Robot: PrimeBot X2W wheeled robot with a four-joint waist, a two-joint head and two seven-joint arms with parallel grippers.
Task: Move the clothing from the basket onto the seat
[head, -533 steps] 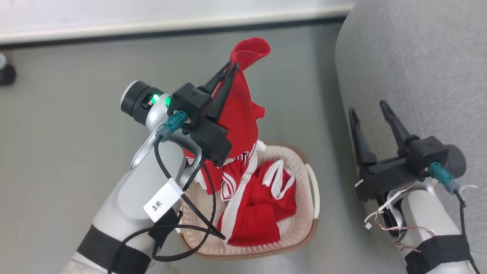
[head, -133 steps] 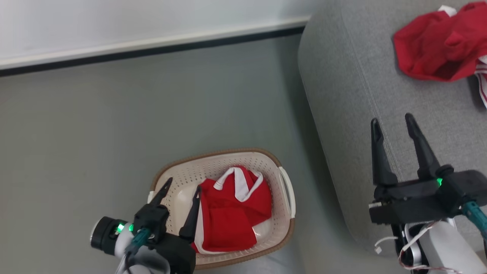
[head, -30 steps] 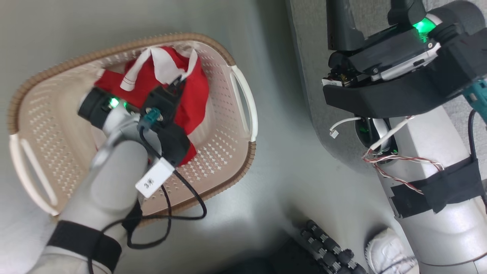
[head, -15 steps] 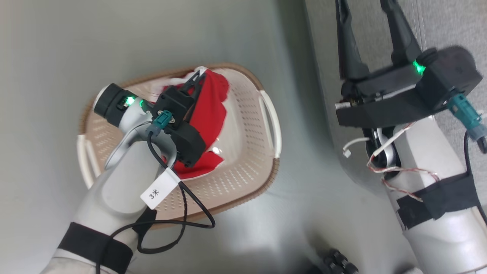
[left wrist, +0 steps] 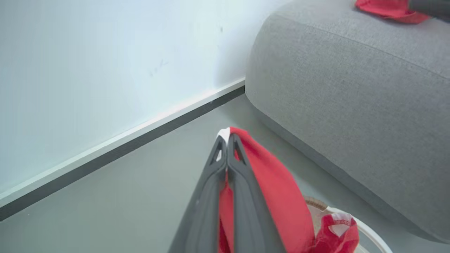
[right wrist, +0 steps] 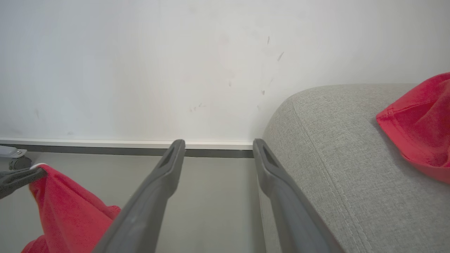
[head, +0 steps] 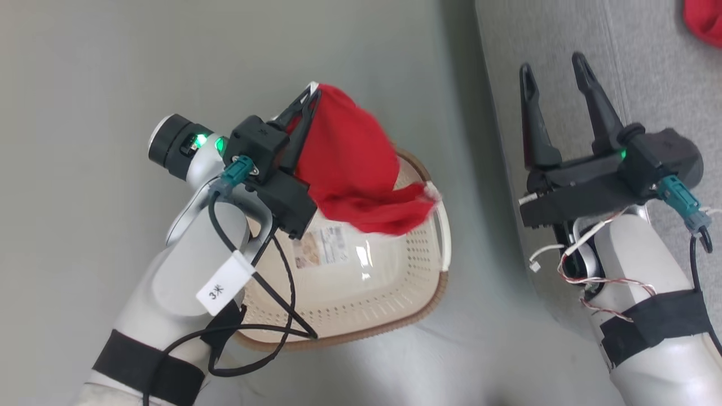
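My left gripper (head: 309,96) is shut on a red garment (head: 352,163), holding it in the air above the cream basket (head: 361,304). The cloth hangs down from the fingertips toward the basket's right handle. In the left wrist view the shut gripper (left wrist: 226,140) pinches the red garment (left wrist: 281,196) with a bit of white edging at the tips. My right gripper (head: 555,65) stands open over the left edge of the grey seat (head: 648,67), nothing between its fingers. Another red garment (head: 705,20) lies on the seat at the far right, and the right wrist view shows this red garment (right wrist: 418,123) too.
The basket's floor shows a paper label (head: 321,248) and holds no cloth that I can see. A white wall with a dark baseboard (left wrist: 123,147) runs behind the grey floor (head: 84,84). A small castor (right wrist: 14,160) sits by the wall at the left.
My left gripper has risen out of the basket with the red garment, which now hangs clear above it. The head camera has tilted up; the right gripper stays open.
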